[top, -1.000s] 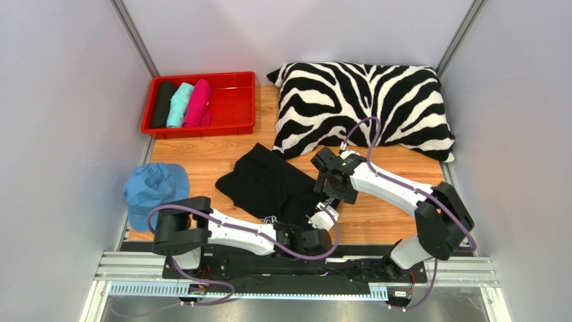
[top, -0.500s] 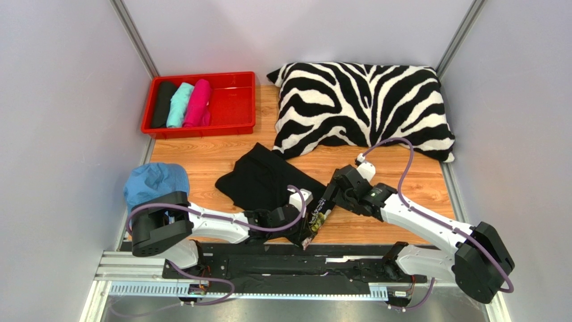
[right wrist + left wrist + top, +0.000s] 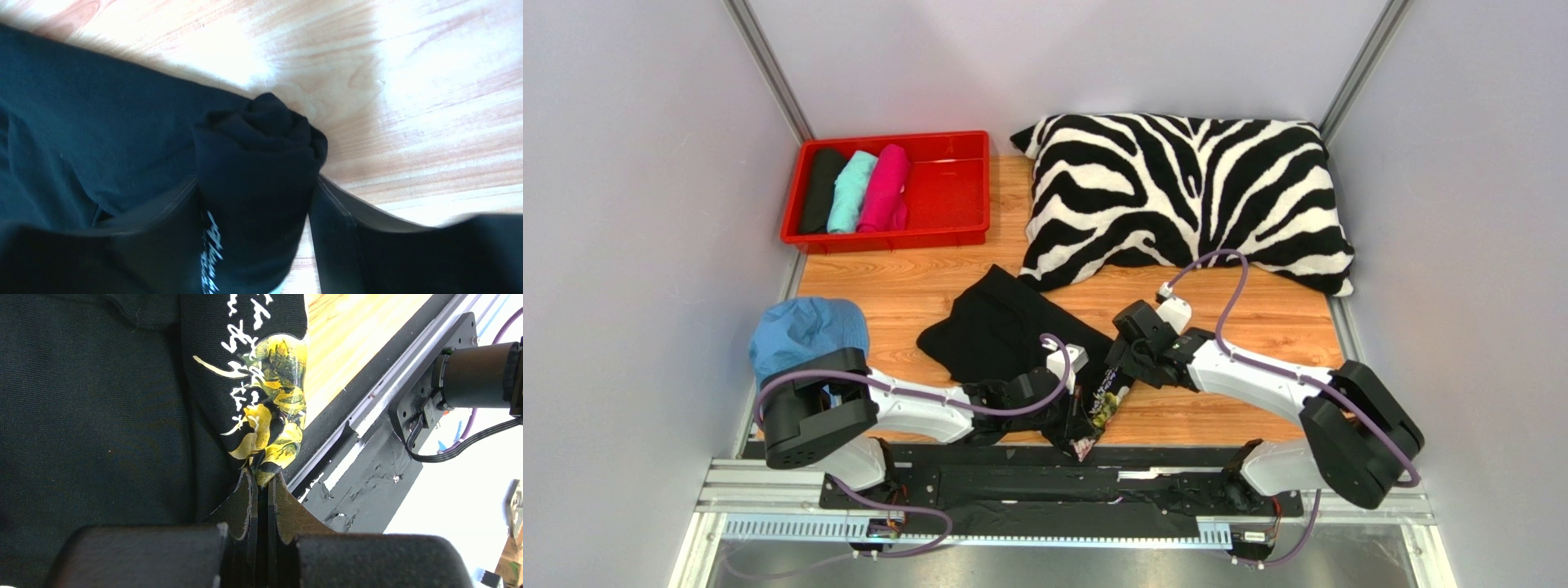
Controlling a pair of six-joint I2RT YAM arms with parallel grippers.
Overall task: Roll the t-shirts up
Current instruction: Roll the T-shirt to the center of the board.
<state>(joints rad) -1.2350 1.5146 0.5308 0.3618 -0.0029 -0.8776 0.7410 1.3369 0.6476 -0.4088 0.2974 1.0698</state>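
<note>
A black t-shirt with white and yellow print (image 3: 995, 331) lies on the wooden table, its near right edge rolled into a tight roll (image 3: 1097, 410). My left gripper (image 3: 1066, 423) is shut on the printed end of the roll (image 3: 270, 425), its jaws pinching the cloth (image 3: 261, 476). My right gripper (image 3: 1120, 374) clasps the other end of the roll (image 3: 258, 153), one finger on each side (image 3: 255, 193). Black (image 3: 820, 190), teal (image 3: 852, 190) and pink (image 3: 886, 186) rolled t-shirts lie side by side in a red tray (image 3: 891, 237) at the far left.
A light blue cap (image 3: 805, 337) lies at the near left beside the left arm. A zebra-striped pillow (image 3: 1185, 196) fills the far right. The black rail (image 3: 1014, 472) runs along the near edge, right next to the roll. Grey walls close in both sides.
The right arm came down from above the shirt onto the roll's far end. The left arm turned in place and stayed shut on the near end. The printed roll now shows.
</note>
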